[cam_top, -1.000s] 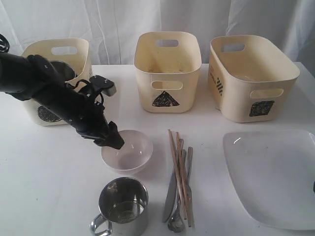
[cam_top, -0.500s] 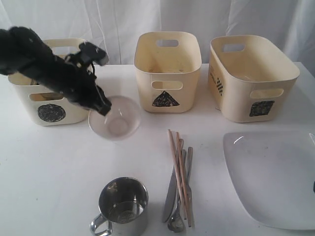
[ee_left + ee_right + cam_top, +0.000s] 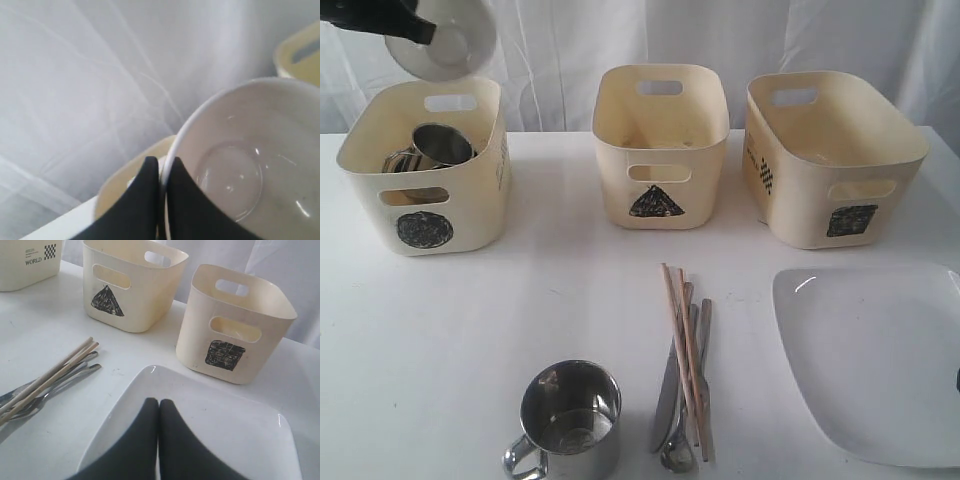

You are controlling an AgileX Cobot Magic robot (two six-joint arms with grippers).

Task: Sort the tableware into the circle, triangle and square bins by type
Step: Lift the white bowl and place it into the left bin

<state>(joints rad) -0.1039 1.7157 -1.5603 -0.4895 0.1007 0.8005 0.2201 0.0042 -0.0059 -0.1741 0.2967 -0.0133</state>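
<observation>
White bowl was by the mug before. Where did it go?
The left gripper pinched the bowl by its rim, lifted it off the table and carried it up above the circle bin. The mug, cutlery, chopsticks, plate, triangle bin and square bin stayed put.

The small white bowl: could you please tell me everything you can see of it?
The bowl is small, round and glossy white, perhaps glazed ceramic, and empty, with a flat circular floor. It hangs in the air above the circle bin, tipped steeply so its inside faces the exterior camera. The left gripper pinches its rim, one finger inside and one outside; nothing else touches it.
</observation>
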